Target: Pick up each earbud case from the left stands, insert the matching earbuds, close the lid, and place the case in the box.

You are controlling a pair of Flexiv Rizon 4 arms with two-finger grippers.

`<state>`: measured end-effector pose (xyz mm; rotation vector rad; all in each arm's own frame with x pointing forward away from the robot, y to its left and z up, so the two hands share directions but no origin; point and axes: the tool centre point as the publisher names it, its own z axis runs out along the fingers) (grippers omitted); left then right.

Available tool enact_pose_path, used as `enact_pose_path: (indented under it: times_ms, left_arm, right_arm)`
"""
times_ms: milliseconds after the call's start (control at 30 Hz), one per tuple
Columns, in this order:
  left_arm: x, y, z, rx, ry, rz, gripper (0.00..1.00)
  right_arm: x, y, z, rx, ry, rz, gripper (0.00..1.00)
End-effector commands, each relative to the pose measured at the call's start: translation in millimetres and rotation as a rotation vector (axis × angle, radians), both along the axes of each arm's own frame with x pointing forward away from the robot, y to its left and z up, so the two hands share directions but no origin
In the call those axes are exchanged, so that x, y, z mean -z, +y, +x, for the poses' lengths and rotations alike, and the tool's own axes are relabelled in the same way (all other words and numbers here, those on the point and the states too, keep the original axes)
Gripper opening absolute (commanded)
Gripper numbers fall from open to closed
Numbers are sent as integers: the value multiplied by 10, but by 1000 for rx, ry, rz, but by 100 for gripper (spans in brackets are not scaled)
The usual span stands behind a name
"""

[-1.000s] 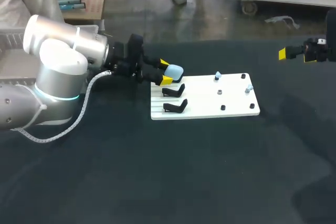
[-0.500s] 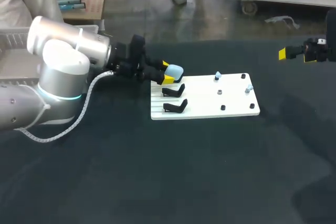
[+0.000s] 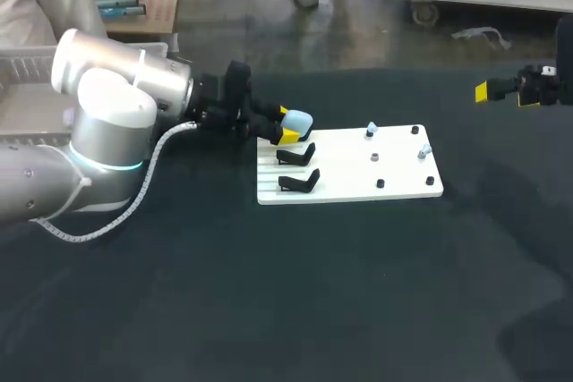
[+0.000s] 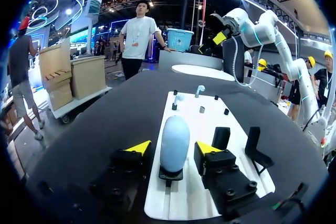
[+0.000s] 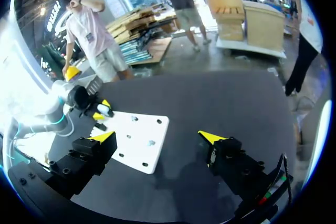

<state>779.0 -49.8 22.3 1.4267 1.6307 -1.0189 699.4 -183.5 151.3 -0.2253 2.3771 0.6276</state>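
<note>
A dark table (image 3: 358,292) carries a white board (image 3: 394,187), with three black stands along the board's left edge and small pegs on its right half. A pale blue earbud case (image 3: 296,121) is seen resting on the farthest stand, and it appears closed. The left hand (image 3: 284,124) is placed around the case. In the left wrist view its fingers are spread, one on each side, with a gap showing on both sides, so nothing is gripped. The two nearer stands (image 3: 297,154) (image 3: 303,182) are empty. Two small pale pieces, judged to be earbuds (image 3: 371,130), are set on pegs well apart from the case. The right hand (image 5: 158,136) is held spread and empty above the table's far right side, well away from the board. No box is seen on the table.

The task is judged to be at its very start for this case. The hand is lined up for the grasp, but the case has not yet been lifted. Opening it, inserting the earbuds, closing the lid and boxing are all left to be done.
</note>
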Motion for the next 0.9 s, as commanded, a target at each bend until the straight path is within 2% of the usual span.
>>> enact_pose_path:
  times_ms: [33, 300, 367, 433, 667, 900]
  left_arm:
    - [-5, -6, 26, 8, 1, -3, 48]
    - [-7, -12, 34, 11, 1, -7, 42]
    - [-7, -16, 35, 12, 1, -8, 36]
    - [-3, -23, 30, 14, 1, -7, 38]
    - [21, -14, 30, 13, 5, -4, 33]
    - [18, -16, 35, 16, 2, -3, 21]
  right_arm:
    - [6, -6, 1, -2, -1, 1, 100]
    - [6, -6, 1, -2, -1, 1, 100]
    - [6, -6, 1, -2, -1, 1, 100]
    - [6, -6, 1, -2, -1, 1, 100]
    - [6, -6, 1, -2, -1, 1, 100]
    - [6, -6, 1, -2, -1, 1, 100]
